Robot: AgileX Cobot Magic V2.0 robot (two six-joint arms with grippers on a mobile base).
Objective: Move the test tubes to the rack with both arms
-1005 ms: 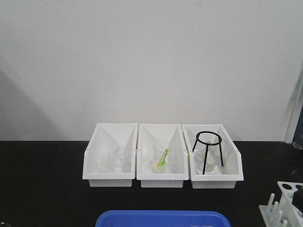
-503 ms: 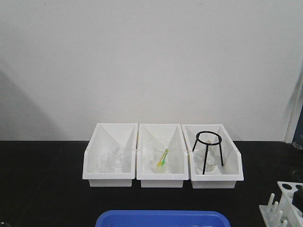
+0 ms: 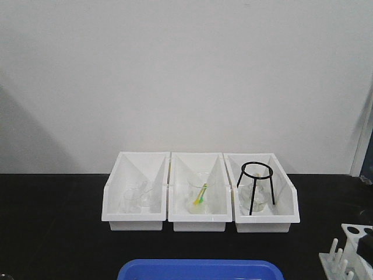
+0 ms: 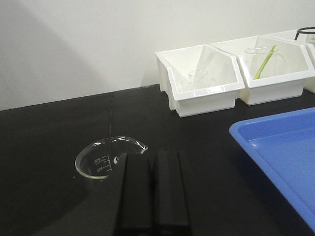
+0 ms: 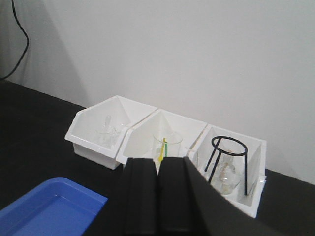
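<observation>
Nothing has moved since a moment ago. Both grippers, left (image 4: 153, 189) and right (image 5: 158, 196), are pressed together, holding nothing. The rack (image 3: 349, 252) waits, near right.

- The right gripper (image 5: 157, 196) fills the lower middle, its two black fingers pressed together.
- Beyond the fingertips stand three white bins (image 5: 93, 140) in a row on the black table (image 5: 34, 147).
- Straight ahead of the jaws, the middle bin holds a clear beaker (image 5: 167, 145) with a yellow-green stick.
- Right of the jaws, a black wire tripod stand (image 5: 229, 160) stands in the last bin.
- Left of the jaws, below, lies a blue tray (image 5: 49, 211).
</observation>
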